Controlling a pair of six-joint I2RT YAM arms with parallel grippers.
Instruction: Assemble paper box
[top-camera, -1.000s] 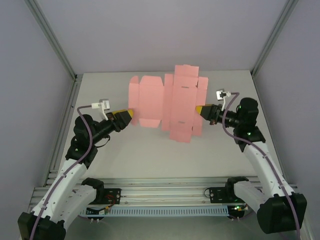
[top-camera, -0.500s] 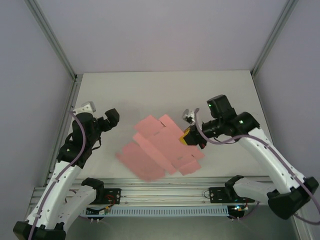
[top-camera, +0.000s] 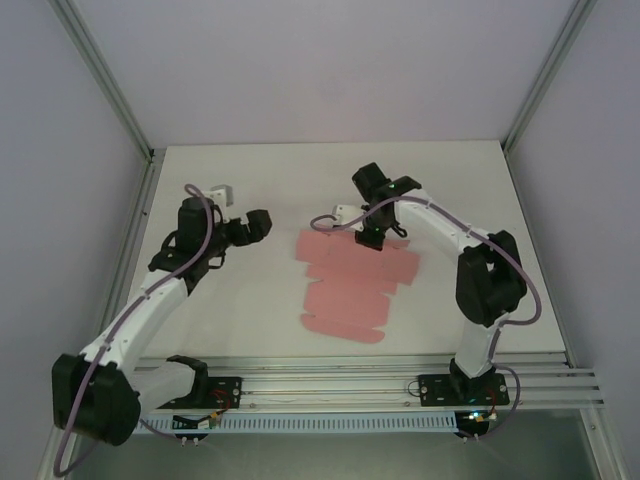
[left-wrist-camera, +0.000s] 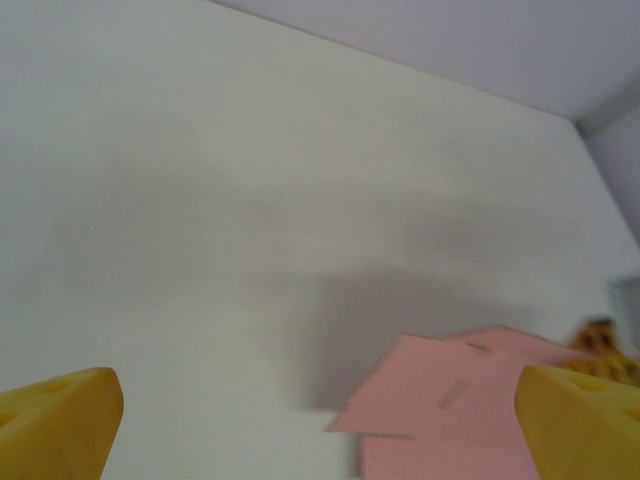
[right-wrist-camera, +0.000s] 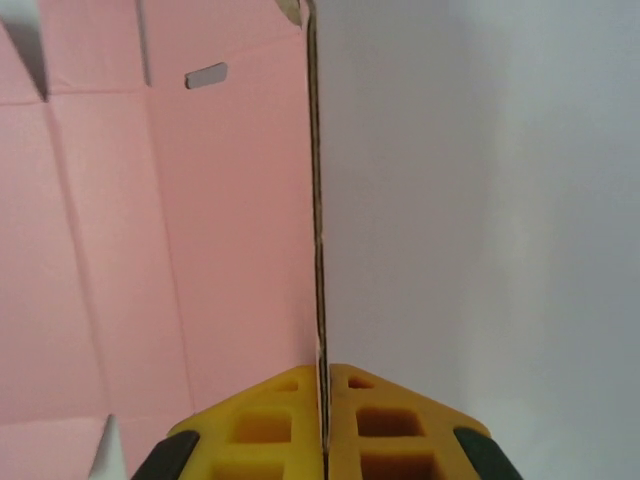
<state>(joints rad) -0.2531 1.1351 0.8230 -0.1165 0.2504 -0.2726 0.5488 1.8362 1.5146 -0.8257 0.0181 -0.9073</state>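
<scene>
The paper box (top-camera: 345, 285) is a pink die-cut sheet with creases and tabs, spread out over the middle of the table. My right gripper (top-camera: 372, 240) is shut on its far edge. In the right wrist view the sheet's edge runs straight up from between the closed yellow jaws of my right gripper (right-wrist-camera: 325, 375), with the pink paper box (right-wrist-camera: 180, 250) face to their left. My left gripper (top-camera: 262, 222) stands open to the left of the sheet and apart from it. In the left wrist view my left gripper (left-wrist-camera: 320, 430) holds nothing, and a corner of the paper box (left-wrist-camera: 450, 420) lies ahead to the right.
The white table (top-camera: 230, 310) is bounded by grey walls and by aluminium posts at the back left (top-camera: 110, 90) and back right (top-camera: 545, 90). A metal rail (top-camera: 330, 385) runs along the near edge between the arm bases.
The left gripper let go of the sheet and opened wide. The right arm swung leftward with the sheet, which came down from being stretched between both grippers.
</scene>
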